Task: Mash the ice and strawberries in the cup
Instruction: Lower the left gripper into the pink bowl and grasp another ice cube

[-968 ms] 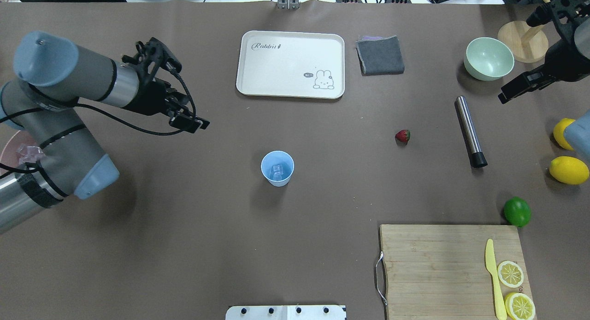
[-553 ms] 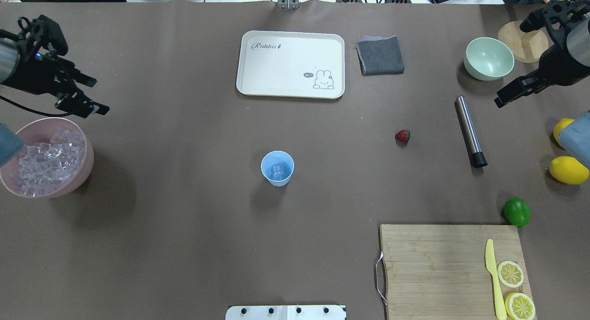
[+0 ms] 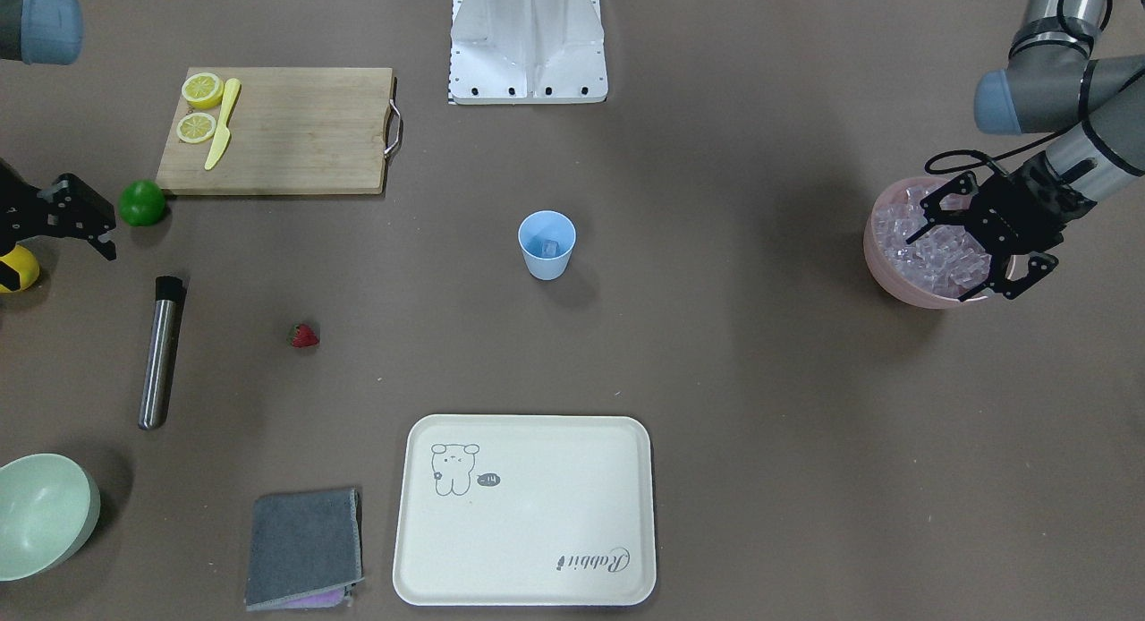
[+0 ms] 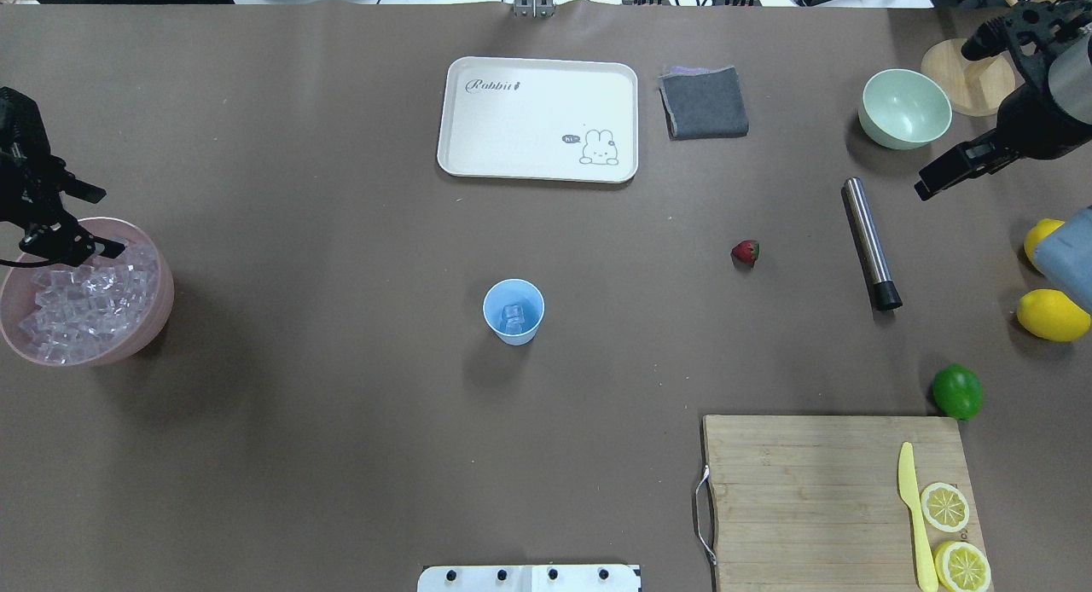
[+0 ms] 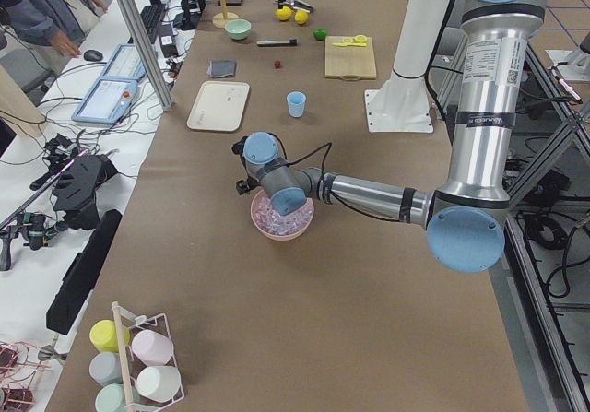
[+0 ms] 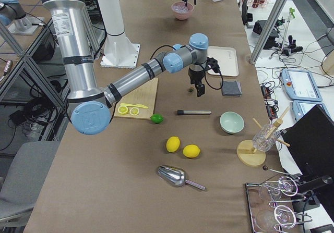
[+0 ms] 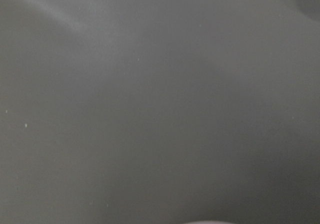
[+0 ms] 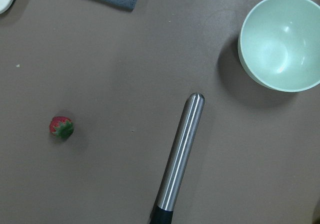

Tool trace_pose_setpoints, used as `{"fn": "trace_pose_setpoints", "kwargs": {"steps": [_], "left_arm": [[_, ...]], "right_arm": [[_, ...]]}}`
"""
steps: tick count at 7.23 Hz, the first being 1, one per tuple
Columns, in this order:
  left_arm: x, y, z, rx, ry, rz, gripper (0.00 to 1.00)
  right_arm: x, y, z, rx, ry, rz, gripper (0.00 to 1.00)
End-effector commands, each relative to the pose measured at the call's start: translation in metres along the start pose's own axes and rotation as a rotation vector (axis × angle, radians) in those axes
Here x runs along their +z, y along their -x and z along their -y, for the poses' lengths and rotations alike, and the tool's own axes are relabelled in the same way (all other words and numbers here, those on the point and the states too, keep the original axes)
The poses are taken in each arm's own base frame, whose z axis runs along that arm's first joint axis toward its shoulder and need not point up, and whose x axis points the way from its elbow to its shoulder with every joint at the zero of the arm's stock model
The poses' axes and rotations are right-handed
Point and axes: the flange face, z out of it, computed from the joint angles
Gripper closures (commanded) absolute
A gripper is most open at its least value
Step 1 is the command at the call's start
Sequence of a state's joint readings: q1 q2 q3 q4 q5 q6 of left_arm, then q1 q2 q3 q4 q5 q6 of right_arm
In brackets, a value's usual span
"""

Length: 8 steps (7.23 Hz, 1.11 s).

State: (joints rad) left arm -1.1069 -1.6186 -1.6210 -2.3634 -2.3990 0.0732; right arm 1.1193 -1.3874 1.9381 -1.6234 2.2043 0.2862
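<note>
The pale-blue cup point(image 4: 513, 310) stands upright mid-table with one or two clear ice cubes point(image 4: 512, 319) inside; it also shows in the front view point(image 3: 546, 243). More ice point(image 4: 72, 306) fills a pink bowl point(image 4: 162, 298) at the far left. My left gripper point(image 4: 104, 221) is open and empty, just above the bowl's far rim. The strawberry point(image 4: 745, 252) lies on the table right of the cup, and it also shows in the right wrist view point(image 8: 61, 127). My right gripper point(image 4: 926, 182) looks open and empty, high over the right side, well away from the strawberry.
A steel muddler point(image 4: 868, 240) lies right of the strawberry. A pale-green bowl point(image 4: 904, 107), a grey cloth point(image 4: 704, 101) and a white tray point(image 4: 537, 118) sit at the back. A lime point(image 4: 956, 391), two lemons point(image 4: 1052, 315) and a cutting board point(image 4: 832, 498) are at the right.
My left arm has swung out to the far left, level, to the pink bowl of ice. The right gripper has shifted only slightly.
</note>
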Motion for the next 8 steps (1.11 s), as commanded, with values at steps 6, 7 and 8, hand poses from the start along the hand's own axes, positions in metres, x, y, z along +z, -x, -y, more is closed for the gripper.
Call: {"fn": "trace_pose_setpoints", "kwargs": {"steps": [6,7,8], "left_arm": [[0.029,-0.003,-0.031,-0.023,0.072,0.005,0.12],[0.038,-0.003,-0.033,-0.021,0.086,0.02,0.12],[0.043,-0.001,-0.037,-0.025,0.097,0.024,0.12]], "right_arm": [[0.003,-0.004,-0.001,0.0,0.004,-0.011,0.0],[0.004,-0.006,-0.001,0.001,0.003,-0.027,0.0],[0.004,-0.007,-0.001,0.001,0.003,-0.028,0.0]]}}
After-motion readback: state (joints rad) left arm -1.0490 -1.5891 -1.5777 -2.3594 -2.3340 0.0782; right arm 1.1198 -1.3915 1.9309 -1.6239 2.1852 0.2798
